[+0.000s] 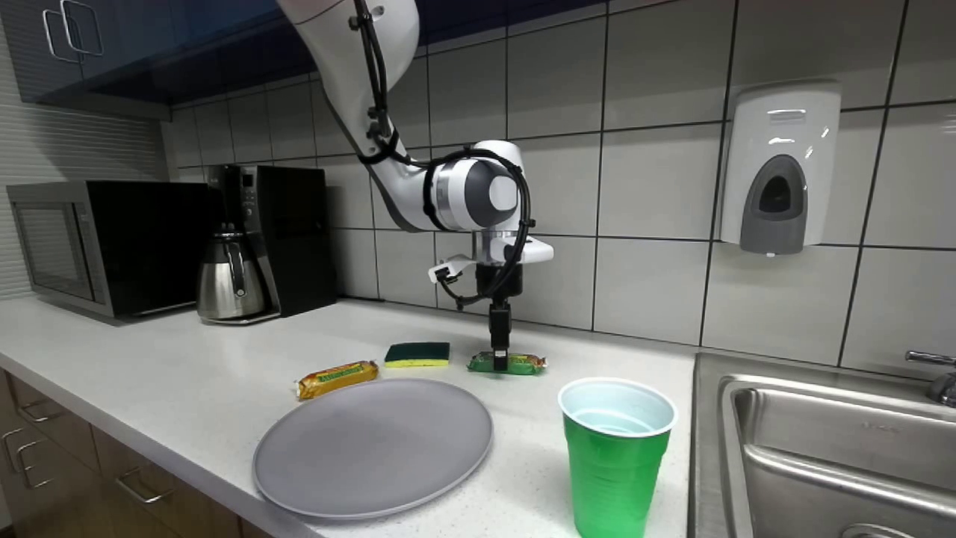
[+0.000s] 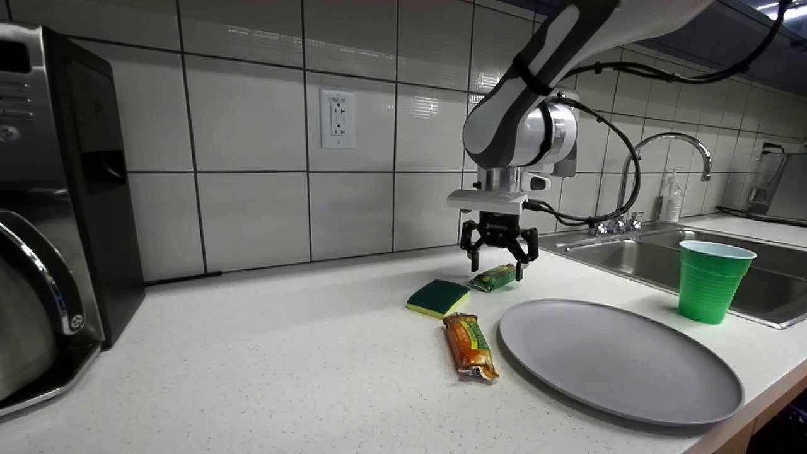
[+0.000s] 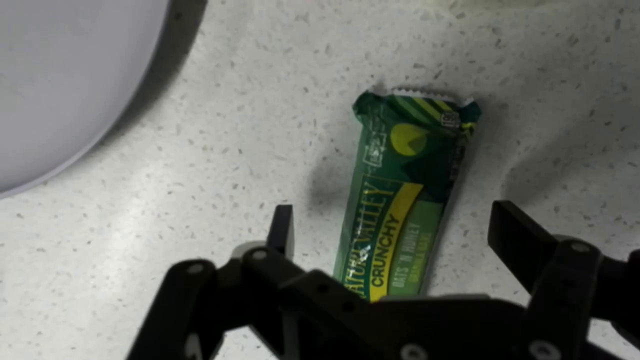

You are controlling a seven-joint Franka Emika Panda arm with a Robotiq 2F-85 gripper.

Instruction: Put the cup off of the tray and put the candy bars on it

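The green cup (image 1: 616, 478) stands upright on the counter beside the round grey tray (image 1: 373, 448); both also show in an exterior view, the cup (image 2: 712, 290) and the bare tray (image 2: 618, 359). A yellow-gold candy bar (image 1: 337, 379) lies on the counter near the tray's rim. A green candy bar (image 3: 400, 190) lies on the counter by the wall. My gripper (image 2: 497, 272) points down over this green bar. In the wrist view its open fingers (image 3: 392, 222) stand on either side of the bar, apart from it. Only one green bar shows.
A green and yellow sponge (image 1: 418, 354) lies between the two bars. A steel sink (image 1: 713, 448) is beyond the cup. A coffee maker (image 1: 295, 239) and a microwave (image 1: 142, 246) stand at the counter's far end. The tiled wall runs close behind the gripper.
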